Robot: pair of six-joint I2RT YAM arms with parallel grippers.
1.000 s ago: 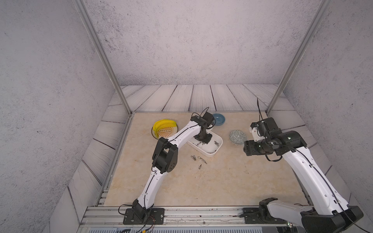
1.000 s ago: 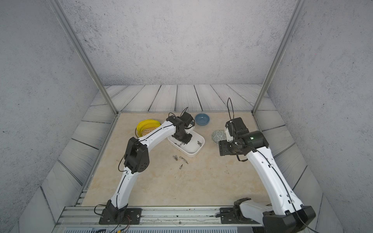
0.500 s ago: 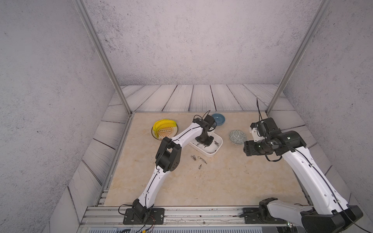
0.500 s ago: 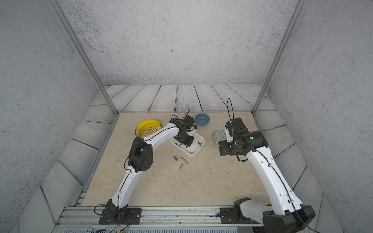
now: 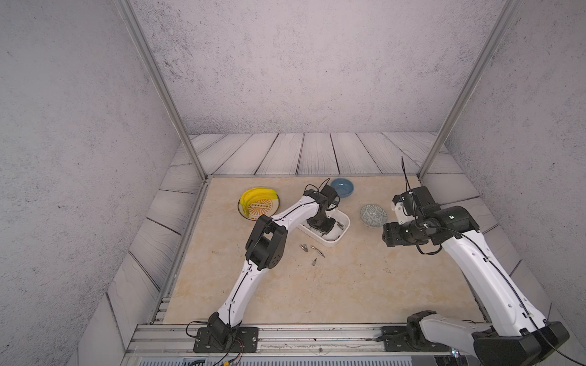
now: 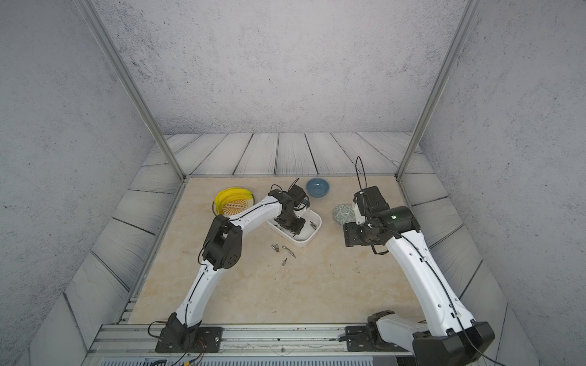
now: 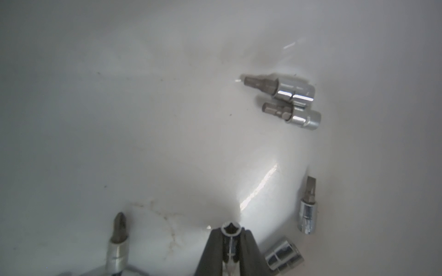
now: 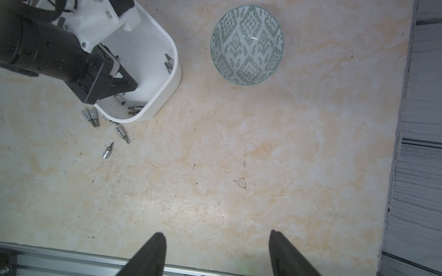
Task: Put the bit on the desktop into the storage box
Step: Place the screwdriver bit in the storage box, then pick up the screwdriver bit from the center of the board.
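Note:
The white storage box (image 5: 333,243) (image 6: 303,242) (image 8: 167,95) sits mid-desktop. My left gripper (image 5: 323,230) (image 6: 295,230) (image 8: 134,87) (image 7: 230,230) reaches down inside it, shut on a chrome bit (image 7: 230,228) just above the box floor (image 7: 143,119). Several bits lie in the box, among them a pair (image 7: 287,93) and a single one (image 7: 307,210). Several more bits (image 5: 314,261) (image 6: 276,247) (image 8: 106,151) lie on the beige desktop (image 5: 348,285) just in front of the box. My right gripper (image 8: 216,236) (image 5: 388,235) hovers open and empty to the right.
A grey-green patterned bowl (image 5: 373,215) (image 8: 247,45) stands right of the box, close to my right arm. A blue bowl (image 5: 342,187) is behind the box and a yellow plate with bananas (image 5: 258,204) at the back left. An aluminium rail (image 5: 317,336) runs along the front edge.
My left gripper has sunk lower into the storage box with the bit still in its grip, and the left elbow has shifted to the right. The right arm has not moved.

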